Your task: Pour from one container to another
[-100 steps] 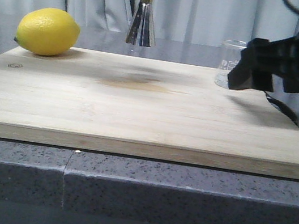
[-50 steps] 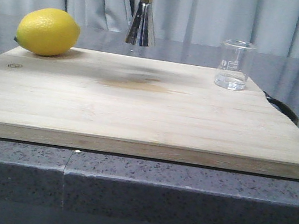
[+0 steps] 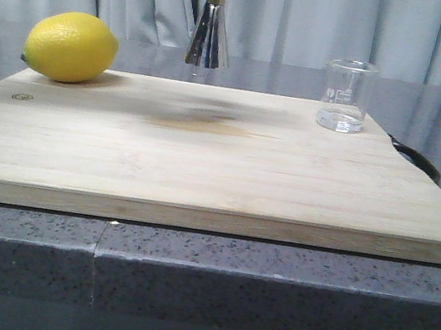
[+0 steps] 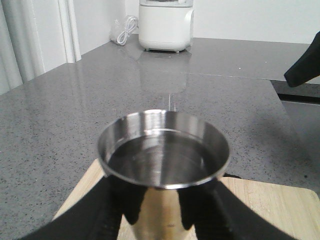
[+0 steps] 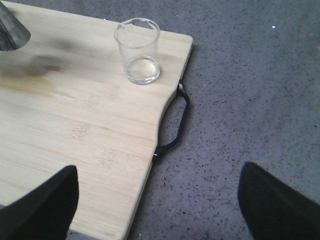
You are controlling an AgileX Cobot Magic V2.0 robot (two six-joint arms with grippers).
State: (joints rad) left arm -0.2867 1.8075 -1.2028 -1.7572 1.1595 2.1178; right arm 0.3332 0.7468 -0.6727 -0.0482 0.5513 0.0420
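Beaker [image 3: 346,95] down on the board, jigger [image 3: 211,35] raised.

The small clear glass beaker stands upright near the far right corner of the wooden board [image 3: 205,154], lip at its rim, white scale marks on its side, seemingly empty. The polished steel jigger hangs upright above the board's far edge, gripped by the left hand [image 4: 157,212]; its upper cup holds clear liquid.

One lemon [image 3: 70,47], one beaker [image 3: 346,96], one jigger [image 3: 211,35].
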